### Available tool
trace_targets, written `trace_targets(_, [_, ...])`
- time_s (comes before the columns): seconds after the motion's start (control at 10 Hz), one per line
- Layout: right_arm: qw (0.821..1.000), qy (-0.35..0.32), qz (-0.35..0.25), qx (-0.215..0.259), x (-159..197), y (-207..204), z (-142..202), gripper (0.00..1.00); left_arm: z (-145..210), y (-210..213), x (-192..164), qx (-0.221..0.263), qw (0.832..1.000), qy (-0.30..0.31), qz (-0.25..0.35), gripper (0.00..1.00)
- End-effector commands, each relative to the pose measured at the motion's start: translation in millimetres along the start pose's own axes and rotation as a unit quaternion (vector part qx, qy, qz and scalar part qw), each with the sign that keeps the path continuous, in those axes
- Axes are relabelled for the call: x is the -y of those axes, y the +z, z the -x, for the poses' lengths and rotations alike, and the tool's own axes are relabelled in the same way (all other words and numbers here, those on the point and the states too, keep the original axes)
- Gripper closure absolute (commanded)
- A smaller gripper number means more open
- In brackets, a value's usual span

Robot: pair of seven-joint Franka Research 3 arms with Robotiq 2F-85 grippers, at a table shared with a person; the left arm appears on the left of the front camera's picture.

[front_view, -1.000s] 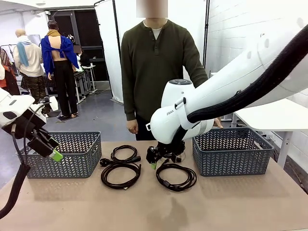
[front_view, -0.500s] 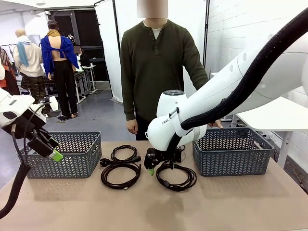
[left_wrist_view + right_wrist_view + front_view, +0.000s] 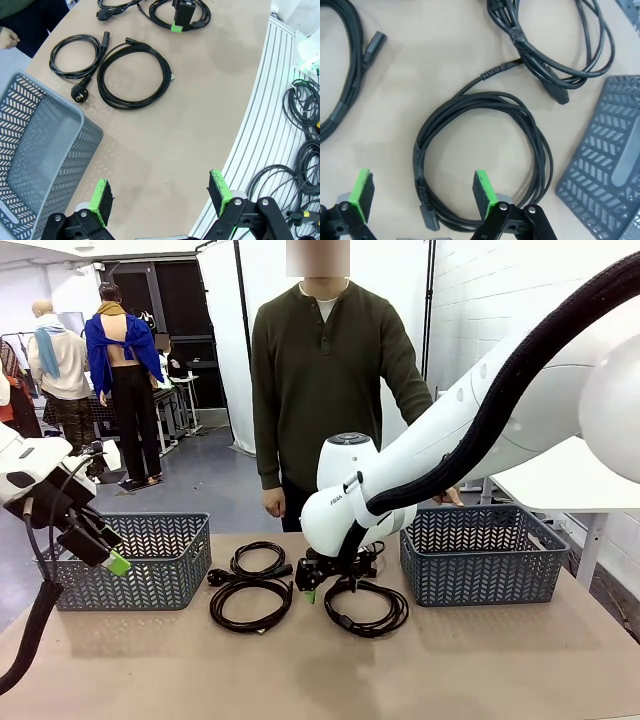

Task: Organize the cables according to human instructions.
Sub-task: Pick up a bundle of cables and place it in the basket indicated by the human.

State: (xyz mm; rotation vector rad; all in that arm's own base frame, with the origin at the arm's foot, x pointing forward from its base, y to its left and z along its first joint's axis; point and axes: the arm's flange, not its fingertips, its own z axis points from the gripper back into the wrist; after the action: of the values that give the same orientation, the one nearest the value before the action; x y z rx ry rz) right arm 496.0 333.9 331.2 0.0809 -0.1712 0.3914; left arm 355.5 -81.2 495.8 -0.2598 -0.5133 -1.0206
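Tan table [image 3: 300, 670], studio room behind, white backdrop, brick wall on the right.

Left gripper [image 3: 160, 195] is up at the near left edge, above the table and beside the left basket [image 3: 140, 560]. Jaws spread wide, nothing between the pads.

Right gripper [image 3: 422, 192] is low at table centre, reaching in from the right. Jaws released and wide, holding nothing. They straddle the left side of the right coil [image 3: 418, 155] from above; contact can't be told.

All four cables lie on the table between the two baskets. Near left is the big coil [image 3: 100, 82]. Just behind it is the small coil [image 3: 258, 560], with a chunky plug pointing left. Right coil sits near centre, beside the right basket [image 3: 480, 560]. A fourth coil [image 3: 555, 65] lies just beyond the right one, partly hidden by the arm in the front view.

Person [image 3: 325, 380] in an olive shirt stands at the far edge, centre, with one hand [image 3: 450, 495] down by the far rim of the right basket.
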Motion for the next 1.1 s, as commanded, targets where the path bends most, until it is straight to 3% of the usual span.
trace_targets(0.0, [1.0,-0.014,0.019,-0.011,-6,-9,-8,0.0,1,0,-1,0.005,1.0,0.001,0.009,0.0])
trace_targets(0.6, [0.999,-0.011,0.019,-0.046,-1,-22,-14,0.0,1,0,-1,0.005,1.0,0.001,0.009,0.0])
trace_targets(1.0, [0.999,-0.011,0.025,-0.046,0,-31,-14,0.0,1,0,-1,0.005,1.0,0.001,0.009,0.0])
